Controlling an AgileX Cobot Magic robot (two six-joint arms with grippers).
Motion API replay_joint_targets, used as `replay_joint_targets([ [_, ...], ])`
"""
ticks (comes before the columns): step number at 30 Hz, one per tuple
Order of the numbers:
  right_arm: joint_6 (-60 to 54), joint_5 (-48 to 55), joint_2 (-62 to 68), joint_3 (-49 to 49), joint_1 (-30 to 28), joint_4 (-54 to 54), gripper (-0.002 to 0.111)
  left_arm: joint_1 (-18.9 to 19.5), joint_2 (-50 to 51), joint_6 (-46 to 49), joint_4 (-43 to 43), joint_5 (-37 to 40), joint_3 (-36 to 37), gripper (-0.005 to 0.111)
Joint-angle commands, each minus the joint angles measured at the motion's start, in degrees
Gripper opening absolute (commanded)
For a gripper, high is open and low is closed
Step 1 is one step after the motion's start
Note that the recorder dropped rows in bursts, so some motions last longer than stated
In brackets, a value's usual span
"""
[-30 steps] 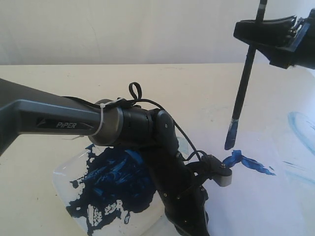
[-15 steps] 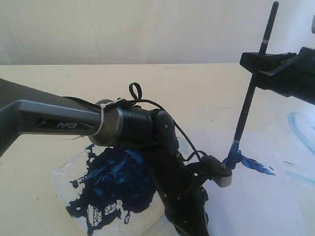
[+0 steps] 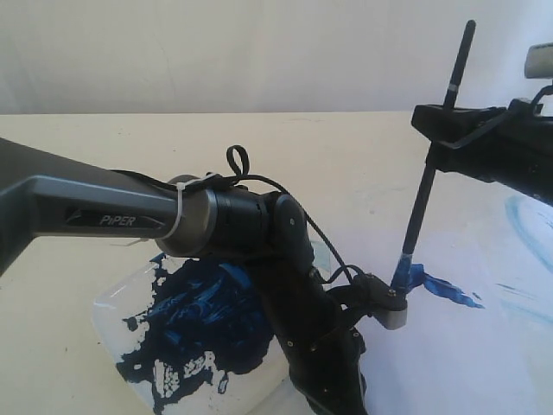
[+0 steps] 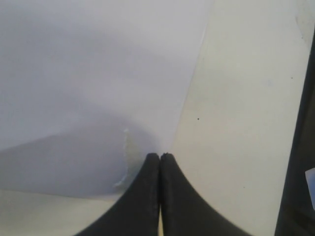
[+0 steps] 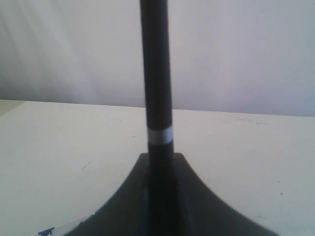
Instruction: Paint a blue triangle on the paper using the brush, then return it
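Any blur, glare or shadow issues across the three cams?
Exterior view: fairly sharp, flat white paper sheet washed bluish. Left wrist view: soft, grey shadow on the paper by the shut left hand. Right wrist view: long black-handled brush blurred.

Right gripper (image 3: pixel 437 130) clamps the brush (image 3: pixel 417 216) partway up its black handle. The brush stands near upright with a slight lean, its tip down on the paper (image 3: pixel 467 354) at the left end of a dark-blue stroke (image 3: pixel 442 289). Left arm (image 3: pixel 112 212) crosses the foreground and bends down in front of a clear dish (image 3: pixel 105 313) puddled with dark-blue paint (image 3: pixel 199 324); faint light-blue smears (image 3: pixel 523 220) mark the paper at far right.
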Motion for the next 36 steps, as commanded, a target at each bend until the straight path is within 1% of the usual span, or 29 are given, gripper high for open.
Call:
replay_joint_targets([
  [1, -1.64, -4.08, 2.10, 0.31, -0.03, 0.38, 0.000, -0.27, 0.35, -0.10, -0.24, 1.93, 0.43, 0.000],
  [10, -2.44, -2.84, 4.82, 0.31, -0.03, 0.26, 0.000, -0.27, 0.35, -0.10, -0.24, 1.93, 0.43, 0.000],
  [28, -4.05, -2.84, 5.35, 0.31, -0.03, 0.73, 0.000, -0.27, 0.35, 0.00, -0.24, 1.79, 0.43, 0.000],
  [36, -4.20, -5.62, 6.11, 0.31, -0.03, 0.87, 0.000, -0.27, 0.35, 0.00, -0.24, 1.92, 0.43, 0.000],
])
